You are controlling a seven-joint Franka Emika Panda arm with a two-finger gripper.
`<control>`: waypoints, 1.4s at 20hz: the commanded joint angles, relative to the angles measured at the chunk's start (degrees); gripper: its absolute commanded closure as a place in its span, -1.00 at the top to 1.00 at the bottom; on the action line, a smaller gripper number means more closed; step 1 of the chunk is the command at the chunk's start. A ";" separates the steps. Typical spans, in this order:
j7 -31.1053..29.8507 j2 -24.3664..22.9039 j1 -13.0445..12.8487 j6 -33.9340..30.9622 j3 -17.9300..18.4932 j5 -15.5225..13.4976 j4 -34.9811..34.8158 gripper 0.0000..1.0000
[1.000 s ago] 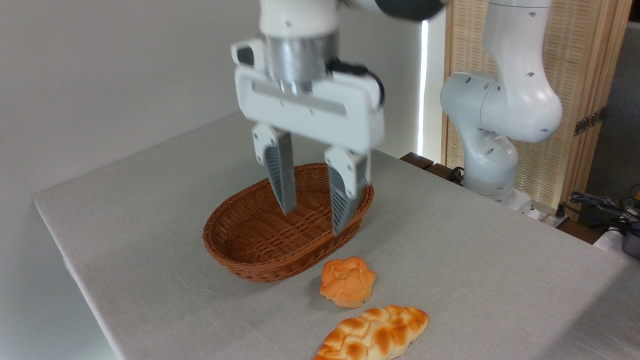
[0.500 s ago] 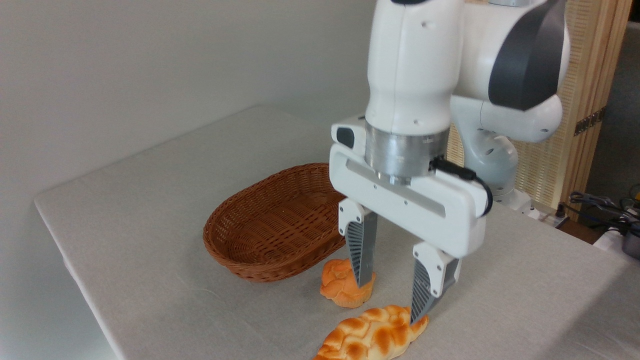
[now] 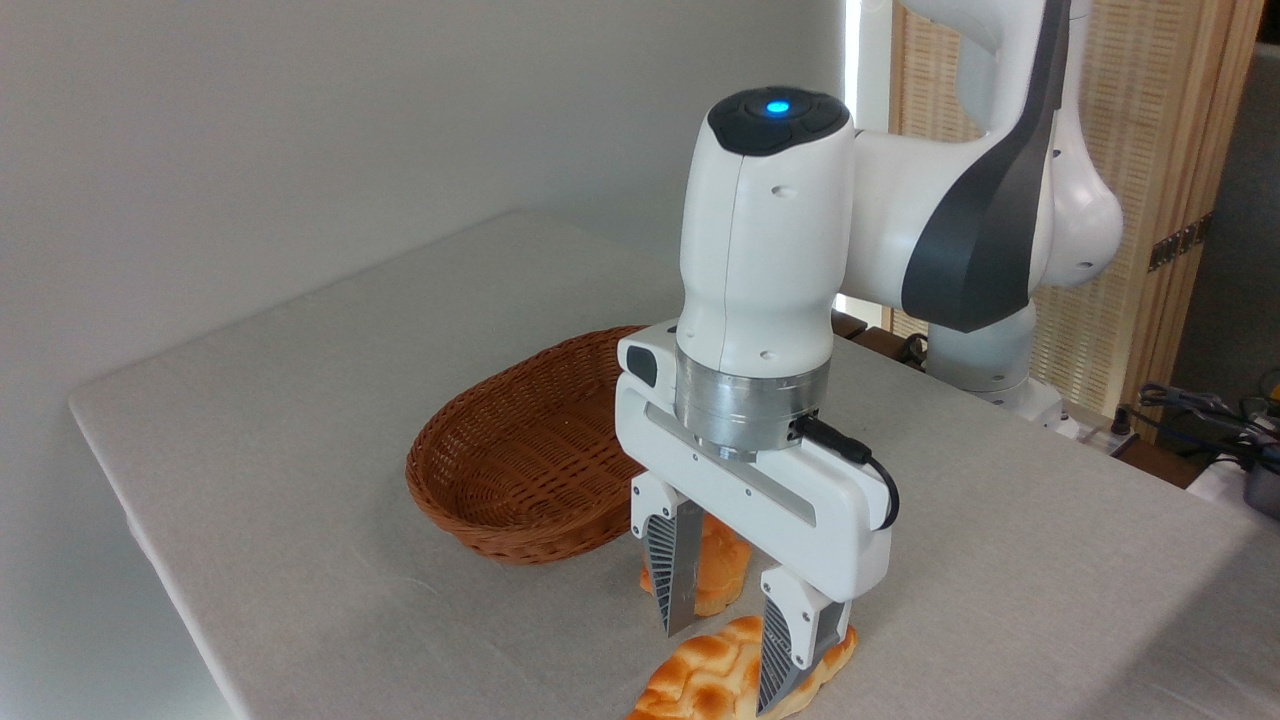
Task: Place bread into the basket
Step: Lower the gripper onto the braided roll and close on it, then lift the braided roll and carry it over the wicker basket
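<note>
Jaws, spread apart, have dropped from above the basket point(image 3: 520, 470) to straddle the bread point(image 3: 715, 675) beside it, grasp imminent.

No legible text, label, brand, number or sign appears anywhere in the view. The white robot arm point(image 3: 770, 250) carries only a blue glowing indicator light point(image 3: 777, 105) on its dark top cap, without lettering. Any fine print on the white gripper body point(image 3: 760, 500) may be too small to resolve.
</note>
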 commanded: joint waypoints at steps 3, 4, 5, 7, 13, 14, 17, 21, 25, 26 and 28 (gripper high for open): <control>2.16 0.15 -0.38 2.55 0.45 -0.72 -1.81 1.00; 2.70 0.15 -0.38 2.46 0.45 -0.72 -1.99 1.00; 2.70 0.15 -0.38 2.55 0.36 -0.81 -2.60 1.00; 2.70 0.15 -0.38 2.63 0.45 -0.72 -3.92 1.00; 2.96 0.33 -0.38 2.55 0.45 -0.72 -4.36 -0.14; 2.96 0.42 -0.38 2.55 0.53 -0.72 -4.28 -0.39; 2.96 0.50 -0.38 2.55 1.24 0.07 -4.27 -0.51; 2.88 0.50 -0.38 2.37 1.24 0.07 -4.10 -0.50; 2.17 -0.37 -0.38 -1.03 1.24 -0.01 -0.69 -0.50; 2.00 -0.72 -0.38 -5.06 1.15 -0.01 2.72 -0.50; 1.30 -0.64 -0.47 -11.32 0.63 -0.80 9.06 -0.49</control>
